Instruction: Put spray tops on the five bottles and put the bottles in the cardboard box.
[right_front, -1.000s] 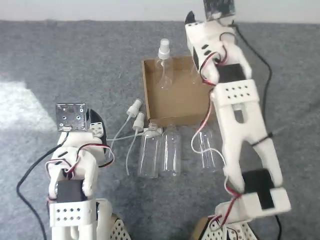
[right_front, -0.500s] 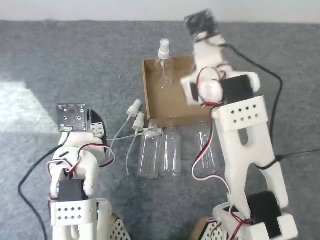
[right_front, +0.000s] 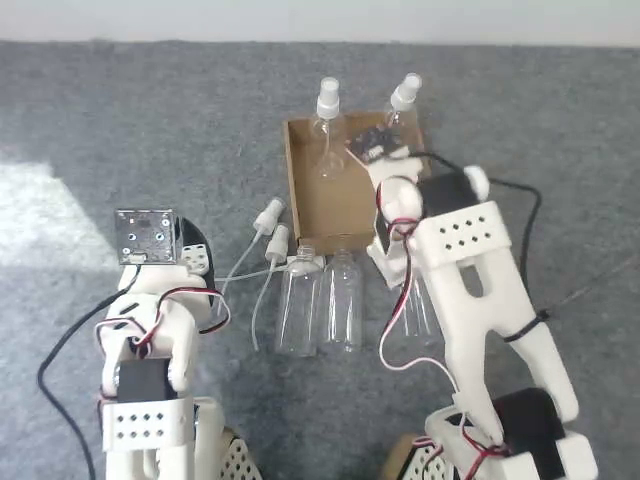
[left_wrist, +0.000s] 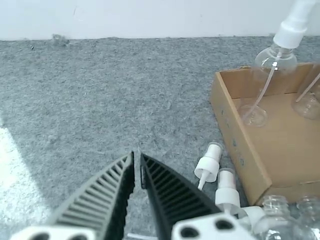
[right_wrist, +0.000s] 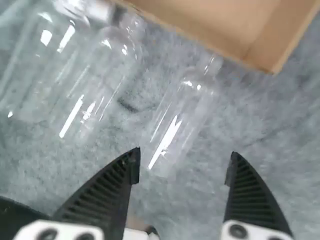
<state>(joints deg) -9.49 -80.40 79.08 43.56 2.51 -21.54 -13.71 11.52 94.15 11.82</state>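
1. Right claw (right_wrist: 184, 155) hangs part open over a topless bottle (right_wrist: 177, 125) lying on the carpet just outside the cardboard box (right_front: 296, 190).
2. Left claw (left_wrist: 136, 158), as I see it, is all but closed and empty, near two loose spray tops (right_front: 270, 213).
3. Two topped bottles (right_front: 328, 140) stand in the box.

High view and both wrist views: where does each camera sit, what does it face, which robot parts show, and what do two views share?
High view: fixed overhead, looking down on the cardboard box; left arm and right arm show.
Left wrist view: on the left wrist, facing the box past its shut left end effector.
Right wrist view: on the right wrist, facing an uncapped bottle past its open right end effector.
Shared: high and left wrist views show loose spray tops.
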